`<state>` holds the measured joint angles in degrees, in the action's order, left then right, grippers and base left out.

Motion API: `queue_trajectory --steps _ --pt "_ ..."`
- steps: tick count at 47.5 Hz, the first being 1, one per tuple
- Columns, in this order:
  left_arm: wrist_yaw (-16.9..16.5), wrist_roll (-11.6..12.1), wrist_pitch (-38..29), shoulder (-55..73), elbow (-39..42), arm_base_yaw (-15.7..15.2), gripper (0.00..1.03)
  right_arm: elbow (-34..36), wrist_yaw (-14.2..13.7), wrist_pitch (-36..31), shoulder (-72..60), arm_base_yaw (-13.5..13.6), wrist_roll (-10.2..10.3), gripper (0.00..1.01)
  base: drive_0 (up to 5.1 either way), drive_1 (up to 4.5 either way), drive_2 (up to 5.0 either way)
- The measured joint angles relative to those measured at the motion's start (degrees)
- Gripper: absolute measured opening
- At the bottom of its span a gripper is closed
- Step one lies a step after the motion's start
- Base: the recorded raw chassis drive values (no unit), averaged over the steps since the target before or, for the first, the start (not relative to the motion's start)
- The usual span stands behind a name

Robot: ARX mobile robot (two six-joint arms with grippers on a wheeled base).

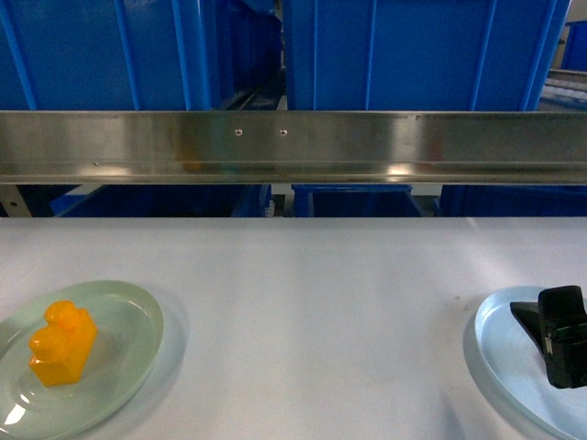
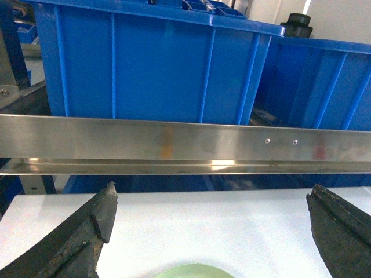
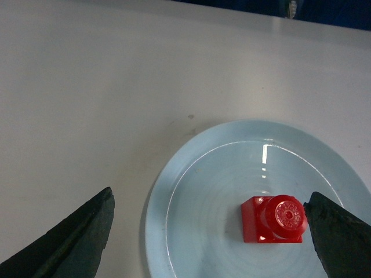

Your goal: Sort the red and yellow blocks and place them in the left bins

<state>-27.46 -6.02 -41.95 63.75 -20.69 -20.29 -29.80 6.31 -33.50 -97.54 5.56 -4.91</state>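
a bare stretch of white table (image 1: pixel 312 312) is left open across the middle of the frame, between the green plate (image 1: pixel 119 316) at lower left and the blue plate (image 1: pixel 500 344) at lower right. the upper frame is barred by a steel rail (image 1: pixel 293 147), with blue crates (image 1: pixel 422 55) walled behind it.

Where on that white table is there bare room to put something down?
The widest free patch lies between the green plate and the blue plate, back to the steel rail. The plates are taken: yellow block on green, red block and right gripper on blue.
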Motion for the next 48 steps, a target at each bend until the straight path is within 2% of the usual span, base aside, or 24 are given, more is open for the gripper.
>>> queue_trajectory --steps 17,28,48 --pt "0.0 0.0 0.0 0.0 0.0 0.0 0.98 1.8 -1.5 -7.8 -10.4 -2.1 1.9 0.98 0.0 0.0 0.0" --pt "0.0 0.0 0.0 0.0 0.0 0.0 0.98 -0.4 -0.2 -7.2 -15.0 -3.4 2.1 0.98 0.0 0.0 0.0" --pt "0.0 0.0 0.0 0.0 0.0 0.0 0.98 -5.0 0.4 -6.6 -18.5 -7.3 2.1 0.98 0.0 0.0 0.0"
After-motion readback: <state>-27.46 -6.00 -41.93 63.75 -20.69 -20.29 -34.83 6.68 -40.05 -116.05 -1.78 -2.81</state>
